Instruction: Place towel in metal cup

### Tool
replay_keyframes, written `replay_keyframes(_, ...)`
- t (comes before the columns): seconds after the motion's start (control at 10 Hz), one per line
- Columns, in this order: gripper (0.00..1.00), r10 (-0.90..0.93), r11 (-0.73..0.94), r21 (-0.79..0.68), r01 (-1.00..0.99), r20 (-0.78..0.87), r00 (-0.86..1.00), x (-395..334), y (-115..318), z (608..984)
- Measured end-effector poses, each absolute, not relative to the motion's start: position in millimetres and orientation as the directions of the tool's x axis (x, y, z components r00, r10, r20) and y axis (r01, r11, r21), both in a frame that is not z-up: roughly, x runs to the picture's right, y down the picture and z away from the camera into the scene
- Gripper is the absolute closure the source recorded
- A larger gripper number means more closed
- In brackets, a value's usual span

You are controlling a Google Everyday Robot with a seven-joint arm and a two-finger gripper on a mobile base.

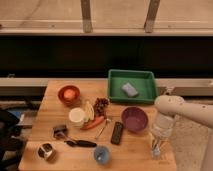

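Observation:
The towel (pixel 161 141), a pale wrinkled cloth, is bunched up at the near right corner of the wooden table (pixel 55 97), in front of the purple bowl (pixel 134 119). My gripper (pixel 157 148) points down at a slant onto it, and its fingers are shut on the cloth. The white arm comes in from the right. At the near left corner, far from the gripper, the metal cup (pixel 46 151) stands upright with a dark inside.
A green tray (pixel 116 80) with a blue-grey sponge (pixel 129 90) sits at the back right. An orange bowl (pixel 68 94), white cup (pixel 77 116), grapes (pixel 101 105), black remote (pixel 117 133), blue cup (pixel 101 155) and a black utensil (pixel 80 143) fill the table's middle and left.

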State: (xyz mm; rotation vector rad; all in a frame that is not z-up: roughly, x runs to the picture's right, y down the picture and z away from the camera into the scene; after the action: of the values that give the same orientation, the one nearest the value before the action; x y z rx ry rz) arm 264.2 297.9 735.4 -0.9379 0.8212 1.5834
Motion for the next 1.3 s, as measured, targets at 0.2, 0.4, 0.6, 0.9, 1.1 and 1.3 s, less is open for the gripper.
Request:
replay_keyframes(0.2, 1.0, 0.506, -0.191, 0.04, -0.981, -0.852, -0.133, 269, 269, 725)
replay_keyframes(0.4, 1.0, 0.586, -0.18, 0.032, -0.983, -0.799, -0.133, 271, 227, 716)
replay_keyframes(0.6, 1.0, 0.637, -0.147, -0.01, -0.989, -0.766, -0.087, 249, 195, 720)
replay_keyframes(0.9, 1.0, 0.678, -0.07, -0.105, -0.992, -0.735, 0.03, 191, 162, 735)
replay_keyframes(1.1, 1.0, 0.69, -0.008, -0.194, -0.981, -0.711, 0.135, 143, 145, 741)
replay_keyframes(1.3, 1.0, 0.688, 0.052, -0.285, -0.957, -0.685, 0.241, 96, 135, 741)
